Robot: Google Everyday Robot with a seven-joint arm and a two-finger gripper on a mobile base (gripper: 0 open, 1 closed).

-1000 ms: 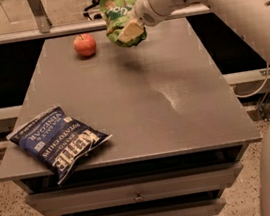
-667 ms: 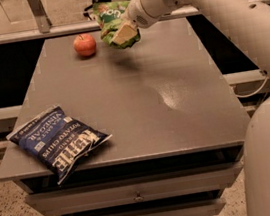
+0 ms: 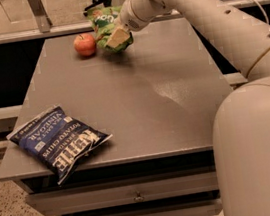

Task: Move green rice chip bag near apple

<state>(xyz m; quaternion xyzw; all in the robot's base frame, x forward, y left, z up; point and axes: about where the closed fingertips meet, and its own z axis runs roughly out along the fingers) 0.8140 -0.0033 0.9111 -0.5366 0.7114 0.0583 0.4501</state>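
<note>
The green rice chip bag [image 3: 105, 27] is upright at the far end of the grey table [image 3: 139, 99], its lower end close to the surface. My gripper [image 3: 118, 35] is opening at the bag's right side. The apple [image 3: 85, 44], small and red-orange, sits on the table just left of the bag, a small gap between them. My arm reaches in from the right and hides part of the bag.
A dark blue Kettle chip bag [image 3: 57, 142] lies at the table's near left corner, overhanging the edge. Drawers [image 3: 138, 198] sit under the front edge. A rail [image 3: 23, 34] runs behind the table. My white base [image 3: 263, 151] fills the near right.
My gripper has carried the green bag left and lower, from right of the table's far middle to right beside the apple. The apple and the Kettle bag have not moved.
</note>
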